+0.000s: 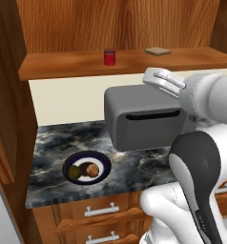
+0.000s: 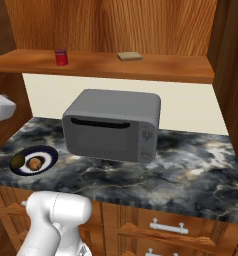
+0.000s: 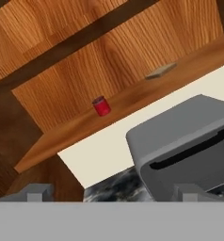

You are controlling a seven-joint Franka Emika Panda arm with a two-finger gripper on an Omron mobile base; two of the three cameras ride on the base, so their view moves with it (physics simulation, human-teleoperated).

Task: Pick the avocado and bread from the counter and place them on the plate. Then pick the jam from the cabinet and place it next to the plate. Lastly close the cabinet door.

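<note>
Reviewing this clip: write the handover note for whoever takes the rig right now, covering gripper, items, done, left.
Gripper: open and empty, raised, looking toward the cabinet shelf.
Avocado and bread: both on the plate on the counter. Done.
Jam: standing on the shelf, left of a tan slab.
Left: fetch the jam, set it next to the plate, then close the cabinet door.

Red jam (image 1: 109, 56) in the reddish-brown cabinet (image 1: 120, 19); navy-rimmed plate (image 1: 102, 162) on the white-veined black counter (image 1: 134, 164); grey microwave (image 1: 144, 116).
</note>
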